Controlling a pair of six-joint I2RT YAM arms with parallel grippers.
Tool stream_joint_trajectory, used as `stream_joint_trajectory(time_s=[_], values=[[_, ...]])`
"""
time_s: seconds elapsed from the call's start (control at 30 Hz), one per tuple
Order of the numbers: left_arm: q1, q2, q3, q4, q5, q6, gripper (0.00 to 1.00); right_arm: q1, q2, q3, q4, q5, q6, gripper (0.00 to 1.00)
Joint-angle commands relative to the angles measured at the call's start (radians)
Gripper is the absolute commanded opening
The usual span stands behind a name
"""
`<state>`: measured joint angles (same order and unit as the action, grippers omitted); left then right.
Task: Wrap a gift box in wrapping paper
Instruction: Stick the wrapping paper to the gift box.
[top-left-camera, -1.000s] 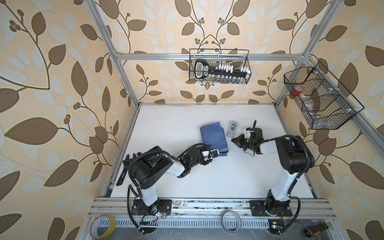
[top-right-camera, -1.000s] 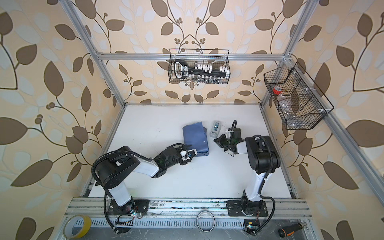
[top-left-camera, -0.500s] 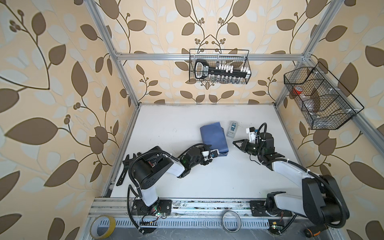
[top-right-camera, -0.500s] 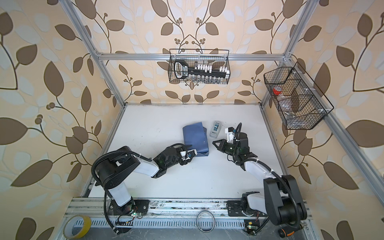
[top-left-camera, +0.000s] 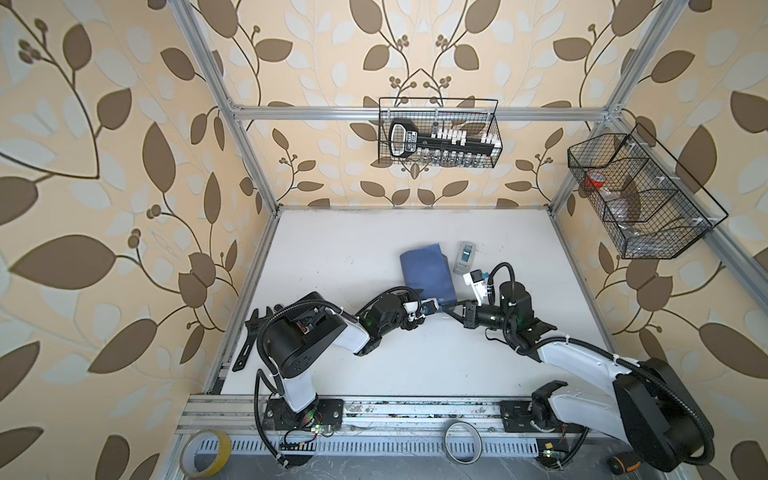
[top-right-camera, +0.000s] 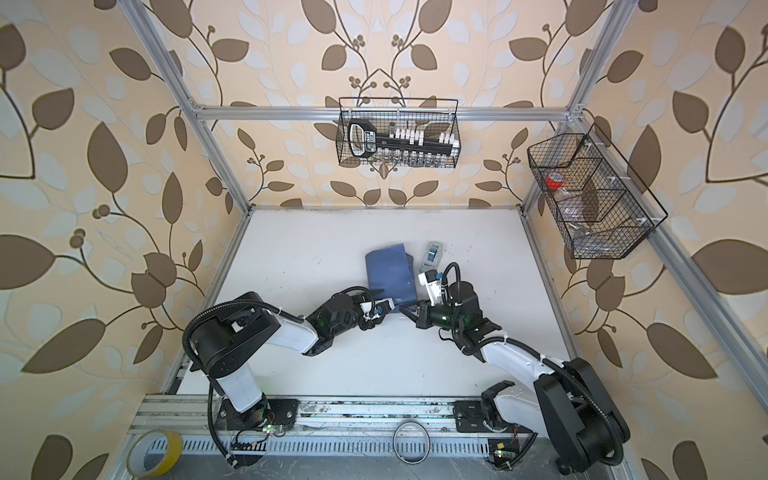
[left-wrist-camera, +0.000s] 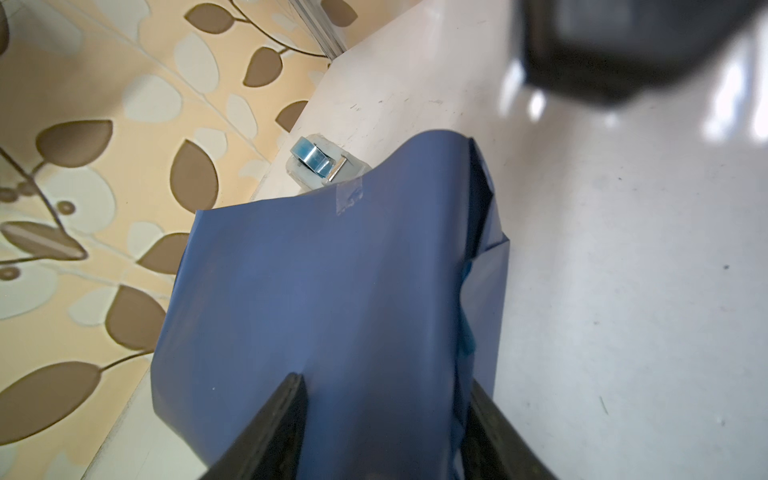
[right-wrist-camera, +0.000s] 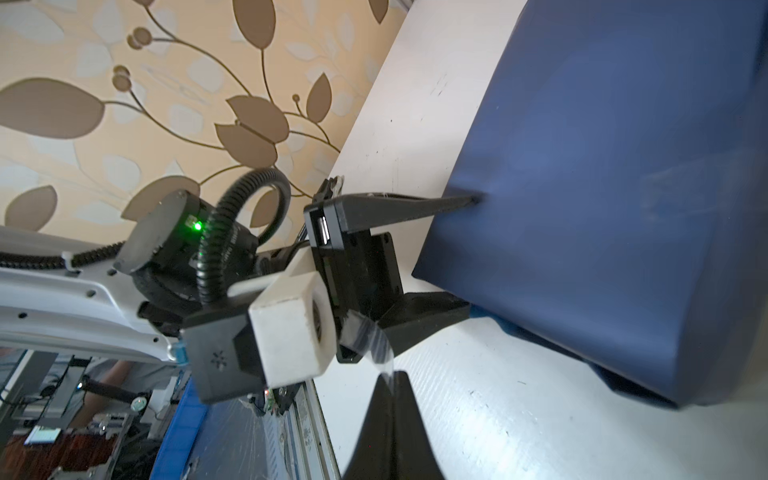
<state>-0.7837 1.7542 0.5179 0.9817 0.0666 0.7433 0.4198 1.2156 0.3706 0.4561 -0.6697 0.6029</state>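
Note:
The wrapping paper (top-left-camera: 426, 272) (top-right-camera: 390, 270) lies mid-table as a slate-blue parcel; the gift box is hidden inside it. A bit of clear tape (left-wrist-camera: 349, 197) sticks on the paper's far edge. My left gripper (top-left-camera: 434, 305) (left-wrist-camera: 384, 380) clamps the parcel's near end, one finger (left-wrist-camera: 286, 411) on each side. My right gripper (top-left-camera: 451, 309) (right-wrist-camera: 392, 374) is shut on a clear tape strip (right-wrist-camera: 368, 336), which hangs from its tips just in front of the left gripper (right-wrist-camera: 471, 255) and the parcel's near corner.
A grey-white tape dispenser (top-left-camera: 464, 258) (left-wrist-camera: 322, 164) stands right of the parcel's far end. Wire baskets hang on the back wall (top-left-camera: 438, 133) and right wall (top-left-camera: 640, 199). A black tool (top-left-camera: 255, 336) lies at the left edge. Tape rolls (top-left-camera: 205, 453) (top-left-camera: 461, 446) sit at the front rail.
My right arm swung from beside the dispenser toward the front and left, bringing its shut tips next to the left gripper. The left arm and the parcel have not moved.

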Motion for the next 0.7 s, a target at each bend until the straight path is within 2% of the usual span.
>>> stream_joint_trajectory(time_s=[0.0,0.67], values=[[0.005,0.021,-0.024,-0.062,0.004,-0.015,0.58,0.018,0.046,-0.027,0.105,0.021,-0.03,0.0],[0.004,0.02,-0.024,-0.057,0.003,-0.012,0.58,0.051,0.244,-0.021,0.237,0.067,-0.035,0.0]])
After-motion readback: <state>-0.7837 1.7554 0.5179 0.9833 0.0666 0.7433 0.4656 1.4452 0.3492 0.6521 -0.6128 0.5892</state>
